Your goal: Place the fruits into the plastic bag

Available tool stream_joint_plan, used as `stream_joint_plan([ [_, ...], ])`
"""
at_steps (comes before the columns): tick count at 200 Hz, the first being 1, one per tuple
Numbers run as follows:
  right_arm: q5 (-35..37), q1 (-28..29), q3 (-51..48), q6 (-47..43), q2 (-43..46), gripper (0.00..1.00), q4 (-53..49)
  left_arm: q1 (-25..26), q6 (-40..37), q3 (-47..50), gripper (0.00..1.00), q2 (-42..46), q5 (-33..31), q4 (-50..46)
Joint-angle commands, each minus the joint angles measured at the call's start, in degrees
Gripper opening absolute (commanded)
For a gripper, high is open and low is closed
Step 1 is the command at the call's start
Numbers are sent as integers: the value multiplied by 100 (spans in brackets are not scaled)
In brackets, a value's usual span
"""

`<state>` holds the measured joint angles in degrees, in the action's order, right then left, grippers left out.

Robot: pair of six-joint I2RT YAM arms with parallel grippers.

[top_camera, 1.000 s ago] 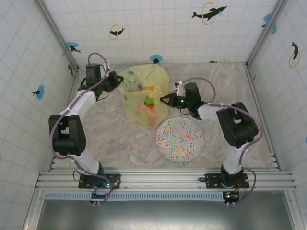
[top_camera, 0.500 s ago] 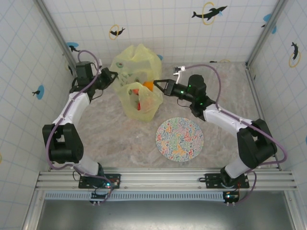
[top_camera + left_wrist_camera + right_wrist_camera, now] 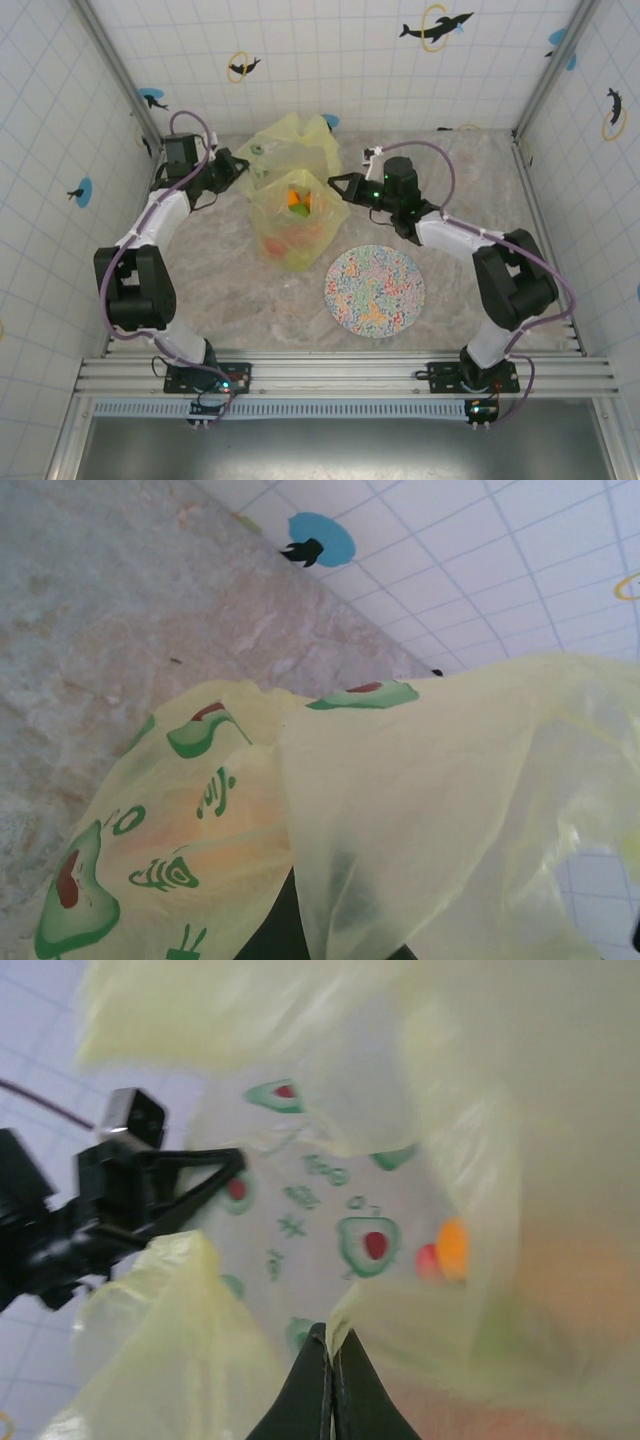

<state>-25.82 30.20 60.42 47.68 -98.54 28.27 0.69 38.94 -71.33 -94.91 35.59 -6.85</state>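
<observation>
— While the two arms hold the plastic bag (image 3: 290,215) by its rim towards the back of the worktop (image 3: 220,285), which step would you say is in hand?

— The closing one, most likely. The left end effector (image 3: 238,166) is pressed together on the bag's left edge. The right end effector (image 3: 333,183) is pinched shut on the right edge, and the right wrist view shows thin yellow-green film caught between its closed fingers.

— And where are the fruits?

— Inside the bag. From above, an orange fruit (image 3: 296,197) shows through the mouth with a green fruit (image 3: 307,208) touching it. A reddish patch (image 3: 280,243) glows through the film lower down. The plastic blurs them too much for a full count.

— What else is about?

— A speckled plate (image 3: 375,290) lies near the bag, on the side nearer the right arm's base.

— What does the next move call for?

— If every fruit is in, the bag wants releasing by both arms together, mouth upward. One side freed early could let the bag slump and spill.

— Is its bottom already down?

— That cannot be told from these views.
</observation>
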Motion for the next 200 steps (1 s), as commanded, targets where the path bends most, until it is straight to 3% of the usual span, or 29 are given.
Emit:
stream_joint_plan([
  [1, -156, -123, 303, -290, -113, 10, -324, -16, 138, 111, 11, 68, 58, 301],
  [43, 206, -362, 165, -1133, 511, 40, -1025, -8, 105, 587, 48, 791, -344, 708],
  [67, 735, -456, 43, -1717, 1029, 53, -1461, -8, -49, 998, 62, 1365, -648, 966],
  [101, 1303, -628, -207, -2467, 1679, 63, -1919, -13, -177, 1814, 73, 2181, -1093, 1542],
  [160, 2631, -1091, -779, -3376, 2445, 76, -2344, -14, -194, 3279, 83, 3431, -2167, 2466],
  [200, 3899, -1295, -1544, -3781, 2611, 92, -2159, -6, -96, 4560, 93, 3871, -3600, 2915],
])
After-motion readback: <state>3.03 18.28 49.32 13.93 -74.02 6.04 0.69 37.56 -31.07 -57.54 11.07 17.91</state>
